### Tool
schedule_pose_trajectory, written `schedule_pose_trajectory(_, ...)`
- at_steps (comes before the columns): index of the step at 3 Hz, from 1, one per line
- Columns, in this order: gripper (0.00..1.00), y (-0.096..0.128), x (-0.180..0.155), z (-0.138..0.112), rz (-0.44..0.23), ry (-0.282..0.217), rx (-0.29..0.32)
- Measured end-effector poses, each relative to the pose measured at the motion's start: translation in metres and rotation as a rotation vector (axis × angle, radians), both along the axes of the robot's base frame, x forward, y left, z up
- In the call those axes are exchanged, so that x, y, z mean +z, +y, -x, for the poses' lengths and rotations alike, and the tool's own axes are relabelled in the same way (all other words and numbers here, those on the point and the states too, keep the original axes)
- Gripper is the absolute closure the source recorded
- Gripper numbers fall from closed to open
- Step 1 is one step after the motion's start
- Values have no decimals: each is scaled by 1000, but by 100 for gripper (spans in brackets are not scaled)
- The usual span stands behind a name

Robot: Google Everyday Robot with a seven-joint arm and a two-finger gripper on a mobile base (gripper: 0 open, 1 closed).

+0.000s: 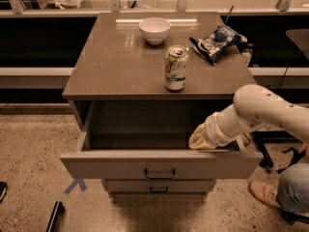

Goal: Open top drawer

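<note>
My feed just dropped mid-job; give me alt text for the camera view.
The top drawer stands pulled well out, with the gripper inside it at the picture's right, just behind the front panel. On the cabinet top sit a white bowl, a soda can and a blue snack bag.

One view only: high, front-on, tilted down, mid range. The frame covers the whole tabletop (pixel 116 66), the open top drawer (pixel 106 168) and a strip of floor (pixel 34 144). Arm (pixel 260 110) at frame's right edge, gripper (pixel 200 140) inside drawer, right end.
</note>
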State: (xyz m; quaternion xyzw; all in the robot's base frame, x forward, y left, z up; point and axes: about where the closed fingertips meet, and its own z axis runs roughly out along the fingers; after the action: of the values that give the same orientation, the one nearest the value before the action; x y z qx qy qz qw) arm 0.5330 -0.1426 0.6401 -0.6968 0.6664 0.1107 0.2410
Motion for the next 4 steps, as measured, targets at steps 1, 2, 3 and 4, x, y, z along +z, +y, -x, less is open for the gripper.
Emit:
schedule_pose_trajectory(1,100,4,-4,11,-15,4,21)
schedule_pose_trajectory(2,100,6,-5,21,-28,24,53)
schedule_pose_trajectory(3,100,7,-5,30,-58,49,92)
schedule_pose_trajectory(4,100,11,1,41,-91,81,139)
